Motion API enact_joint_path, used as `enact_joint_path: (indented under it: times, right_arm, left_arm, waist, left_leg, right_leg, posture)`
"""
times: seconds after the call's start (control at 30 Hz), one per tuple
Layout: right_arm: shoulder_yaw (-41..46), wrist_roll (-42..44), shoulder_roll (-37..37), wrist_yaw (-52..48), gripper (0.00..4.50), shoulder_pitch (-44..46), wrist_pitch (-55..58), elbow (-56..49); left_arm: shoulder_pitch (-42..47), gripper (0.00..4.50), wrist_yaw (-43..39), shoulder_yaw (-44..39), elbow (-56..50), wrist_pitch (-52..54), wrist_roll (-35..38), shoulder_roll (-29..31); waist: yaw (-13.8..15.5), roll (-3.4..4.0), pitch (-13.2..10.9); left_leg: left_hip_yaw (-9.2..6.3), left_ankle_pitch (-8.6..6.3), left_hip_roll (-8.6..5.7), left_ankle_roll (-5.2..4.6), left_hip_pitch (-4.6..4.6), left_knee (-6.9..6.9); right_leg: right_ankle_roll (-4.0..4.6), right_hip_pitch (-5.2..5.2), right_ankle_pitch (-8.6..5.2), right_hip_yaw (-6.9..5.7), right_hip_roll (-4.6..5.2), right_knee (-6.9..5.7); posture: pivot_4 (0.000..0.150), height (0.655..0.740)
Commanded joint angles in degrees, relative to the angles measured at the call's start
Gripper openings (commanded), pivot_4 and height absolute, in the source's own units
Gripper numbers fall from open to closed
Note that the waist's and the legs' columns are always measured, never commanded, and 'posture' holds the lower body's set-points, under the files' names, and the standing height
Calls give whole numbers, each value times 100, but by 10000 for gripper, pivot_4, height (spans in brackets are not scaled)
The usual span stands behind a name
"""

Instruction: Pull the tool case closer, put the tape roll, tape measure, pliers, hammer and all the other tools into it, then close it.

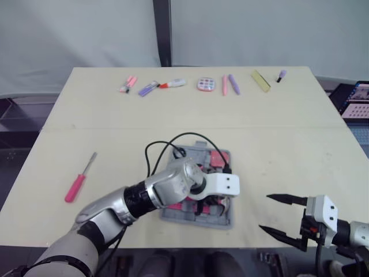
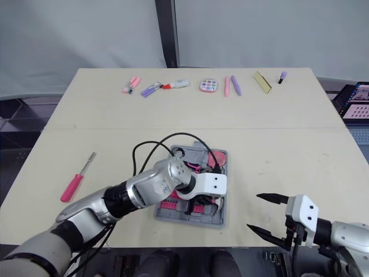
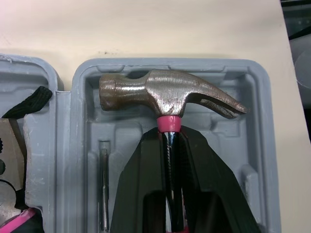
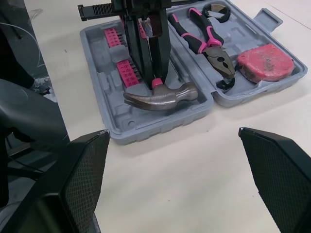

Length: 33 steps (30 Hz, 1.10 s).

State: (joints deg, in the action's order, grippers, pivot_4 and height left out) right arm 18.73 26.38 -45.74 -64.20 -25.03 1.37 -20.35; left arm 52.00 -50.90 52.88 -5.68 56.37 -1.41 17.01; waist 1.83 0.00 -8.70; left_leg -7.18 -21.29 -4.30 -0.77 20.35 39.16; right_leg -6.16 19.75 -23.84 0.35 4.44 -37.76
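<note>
Spread wide, the right gripper (image 1: 265, 212) is held above the table (image 1: 288, 127) beside the open case (image 4: 146, 130), where the hammer (image 3: 165, 92), clamped at its neck by the left gripper (image 3: 168, 137), is set in one half, pliers (image 4: 209, 41) and tape measure (image 4: 265, 60) being laid in the other.

Bright, even light from above casts soft shadows, with glints on the hammer (image 3: 165, 94).
</note>
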Motion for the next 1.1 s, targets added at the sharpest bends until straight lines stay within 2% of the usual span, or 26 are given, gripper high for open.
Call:
enact_joint_path:
  times: [0.03, 1.1]
  right_arm:
    - [145, 56, 37, 60, 45000, -38, -13, -212]
    - [139, 36, 88, 231, 45000, -68, 3, -289]
  left_arm:
    - [182, 640, -44, -31, -39, -110, -98, -85]
    - [29, 640, -98, 16, 299, -175, -278, -260]
  waist:
    - [1, 0, 0]
    - [3, 0, 0]
  left_leg:
    - [0, 0, 0, 0, 0, 0]
    - [0, 0, 0, 0, -2, 0]
  right_leg:
    - [0, 0, 0, 0, 0, 0]
    - [0, -2, 0, -1, 0, -1]
  posture:
    - [1500, 7400]
    - [1500, 7400]
